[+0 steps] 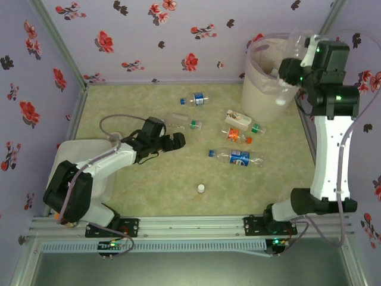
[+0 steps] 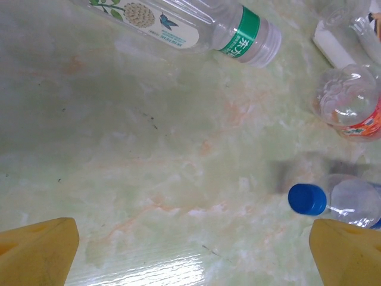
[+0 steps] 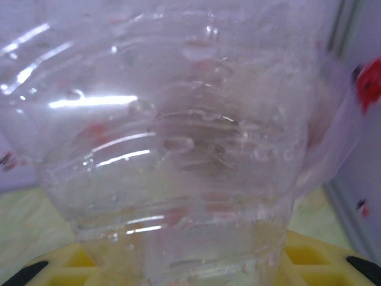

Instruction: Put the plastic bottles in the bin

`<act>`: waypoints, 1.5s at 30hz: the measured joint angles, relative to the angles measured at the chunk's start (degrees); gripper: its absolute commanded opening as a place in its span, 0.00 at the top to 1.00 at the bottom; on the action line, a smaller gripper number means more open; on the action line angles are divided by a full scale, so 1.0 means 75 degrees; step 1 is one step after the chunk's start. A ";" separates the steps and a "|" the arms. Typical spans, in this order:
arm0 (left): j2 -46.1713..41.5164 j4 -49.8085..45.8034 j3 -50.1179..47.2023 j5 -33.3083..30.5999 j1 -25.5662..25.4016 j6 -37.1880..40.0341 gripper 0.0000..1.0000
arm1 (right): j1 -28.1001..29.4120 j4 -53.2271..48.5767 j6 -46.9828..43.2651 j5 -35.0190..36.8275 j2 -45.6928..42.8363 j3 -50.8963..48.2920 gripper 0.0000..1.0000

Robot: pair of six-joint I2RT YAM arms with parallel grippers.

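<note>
Overhead, the right arm reaches up and across to the far right corner, where the right gripper (image 1: 292, 63) pinches a clear bottle (image 1: 297, 43) in the air above the open mouth of the bin (image 1: 262, 89). From the right wrist, that clear bottle (image 3: 178, 167) sits hard against the lens, its ribbed wall blurred, with the yellow fingers (image 3: 309, 250) just showing beneath it.

The left gripper (image 1: 174, 143) hangs low over the pale green table (image 1: 131, 107), its yellow fingers (image 2: 36, 250) spread wide with nothing between them. The green-banded bottle (image 1: 183, 122) lies just beyond it, and in the left wrist view this green-banded bottle (image 2: 196, 24) lies on its side at the top edge. To the gripper's right lies the blue-capped bottle (image 1: 235, 157), its cap turned toward the gripper; the wrist view puts the blue-capped bottle (image 2: 351, 202) just above the right fingertip.

Nearer the bin lie a red-labelled bottle (image 1: 237, 136) (image 2: 351, 107) and a crushed bottle (image 1: 238, 118). Another bottle with blue markings (image 1: 195, 99) lies farther back. A white cap (image 1: 201, 189) sits alone near the front, and a white box (image 1: 71, 154) rests under the left arm.
</note>
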 measured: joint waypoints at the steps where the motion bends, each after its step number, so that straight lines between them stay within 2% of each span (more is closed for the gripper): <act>1: -0.0076 0.0041 -0.0038 0.0003 0.0000 -0.0079 0.00 | -0.0029 0.0428 -0.0131 0.0230 0.0099 -0.0047 1.00; 6: -0.0868 -0.0070 -0.0187 -0.0041 -0.0003 -0.0309 0.00 | -0.0189 0.2124 -0.0580 0.1084 0.0697 -0.0017 1.00; 11: -0.1816 -0.0274 -0.0402 -0.0326 -0.0003 -0.0391 0.00 | -0.0306 0.2873 -0.0953 0.1649 0.2028 0.1224 1.00; 14: -0.2066 -0.0420 -0.0554 -0.0472 -0.0003 -0.0478 0.00 | -0.0332 0.2885 -0.1116 0.1871 0.2932 0.2087 1.00; 20: -0.2101 -0.0568 -0.0650 -0.0554 -0.0003 -0.0507 0.00 | -0.0309 0.2804 -0.1195 0.1976 0.4299 0.2935 1.00; 28: -0.2142 -0.0731 -0.0650 -0.0554 -0.0003 -0.0507 0.00 | -0.0233 0.2926 -0.1547 0.2049 0.4712 0.2302 1.00; 32: -0.2305 -0.0784 -0.0650 -0.0597 -0.0003 -0.0507 0.00 | -0.0338 0.2667 -0.1475 0.2028 0.5147 0.2655 1.00; 33: -0.2328 -0.0801 -0.0650 -0.0615 -0.0003 -0.0504 0.00 | -0.0388 0.2532 -0.1454 0.1979 0.5289 0.2838 0.98; 36: -0.2343 -0.0921 -0.0635 -0.0670 -0.0003 -0.0504 0.00 | -0.0595 0.1993 -0.1262 0.1754 0.5826 0.3427 0.84; 39: -0.2343 -0.0935 -0.0635 -0.0694 -0.0003 -0.0504 0.00 | -0.0787 0.1515 -0.1008 0.1419 0.6094 0.3535 0.56; 40: -0.2343 -0.0935 -0.0635 -0.0697 -0.0003 -0.0504 0.00 | -0.0854 0.1367 -0.0909 0.1282 0.6152 0.3535 0.50; 45: -0.2343 -0.0962 -0.0624 -0.0699 -0.0003 -0.0504 0.00 | -0.1081 0.1029 -0.0460 0.0656 0.6257 0.3535 0.34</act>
